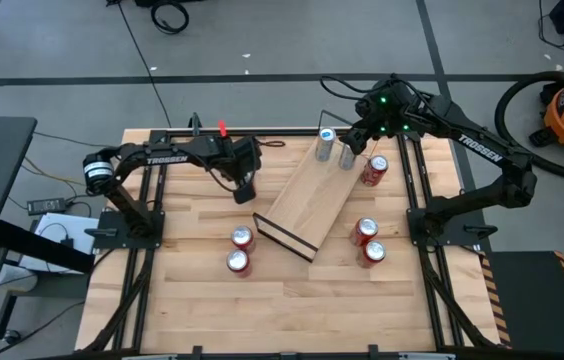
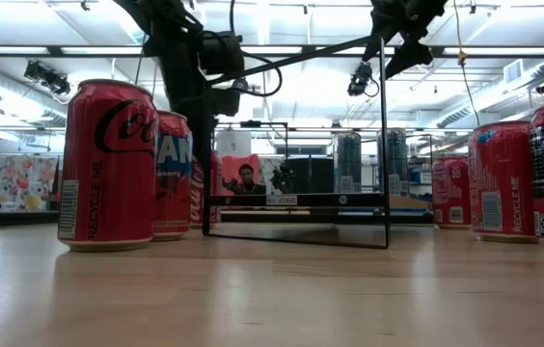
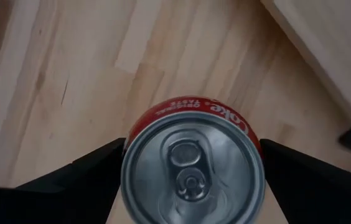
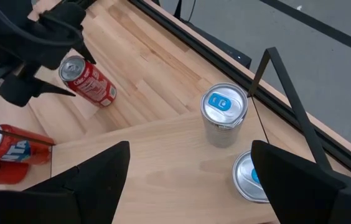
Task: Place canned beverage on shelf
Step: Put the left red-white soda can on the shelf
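Observation:
My left gripper (image 1: 245,187) is left of the shelf, shut on an upright red cola can (image 3: 193,171), which also shows in the right wrist view (image 4: 88,81). The shelf (image 1: 307,195), a light-wood board with a thin black wire frame, lies slantwise on the table's middle. Two silver cans (image 4: 223,115) (image 4: 250,177) stand on its far end. My right gripper (image 4: 191,162) hangs open and empty above that far end, near the two silver cans. My left gripper pinches the red can between its two fingers (image 3: 88,171), one on each opposite side of the can's wall (image 3: 132,134) just below the top rim. The fingers come from above, pointing down. The can is upright; its base is on the table.
A red can (image 1: 375,170) stands on the table right of the shelf's far end. Two red cans (image 1: 365,232) (image 1: 373,253) stand near the shelf's right side, and two more cans (image 1: 242,238) (image 1: 238,262) stand left of its near end. Bare tabletop lies toward the near edge.

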Available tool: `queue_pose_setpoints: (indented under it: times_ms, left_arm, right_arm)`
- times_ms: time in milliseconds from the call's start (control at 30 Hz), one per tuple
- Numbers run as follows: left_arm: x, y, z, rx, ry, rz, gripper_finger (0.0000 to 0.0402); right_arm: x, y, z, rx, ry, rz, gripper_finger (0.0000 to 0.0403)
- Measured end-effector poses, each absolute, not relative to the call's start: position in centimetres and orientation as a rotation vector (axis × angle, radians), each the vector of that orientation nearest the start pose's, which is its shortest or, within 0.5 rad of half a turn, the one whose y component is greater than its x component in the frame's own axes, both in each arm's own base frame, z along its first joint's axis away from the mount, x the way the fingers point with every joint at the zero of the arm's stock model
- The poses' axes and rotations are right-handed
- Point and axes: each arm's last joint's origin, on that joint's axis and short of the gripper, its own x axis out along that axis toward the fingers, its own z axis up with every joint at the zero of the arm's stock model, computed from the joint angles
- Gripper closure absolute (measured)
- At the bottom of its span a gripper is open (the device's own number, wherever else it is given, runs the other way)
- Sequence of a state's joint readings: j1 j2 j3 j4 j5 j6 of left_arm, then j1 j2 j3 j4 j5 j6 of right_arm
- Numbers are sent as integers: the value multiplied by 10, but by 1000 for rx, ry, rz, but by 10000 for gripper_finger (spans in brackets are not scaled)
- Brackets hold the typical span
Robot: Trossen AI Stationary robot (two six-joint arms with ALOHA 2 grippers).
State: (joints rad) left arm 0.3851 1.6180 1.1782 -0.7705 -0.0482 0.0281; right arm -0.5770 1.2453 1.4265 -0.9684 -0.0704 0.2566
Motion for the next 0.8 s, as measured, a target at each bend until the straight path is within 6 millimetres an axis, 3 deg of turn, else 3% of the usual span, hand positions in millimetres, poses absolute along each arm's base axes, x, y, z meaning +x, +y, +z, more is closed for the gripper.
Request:
queue_pose_setpoints:
  times_ms: [567,800]
  left_arm:
    - [275,131,251,-724,939,793,30]
    - [266,128,259,-848,894,874,30]
  right_arm:
    - [197,-126,389,456,698,-561,58]
    - [198,-126,389,439,702,-549,58]
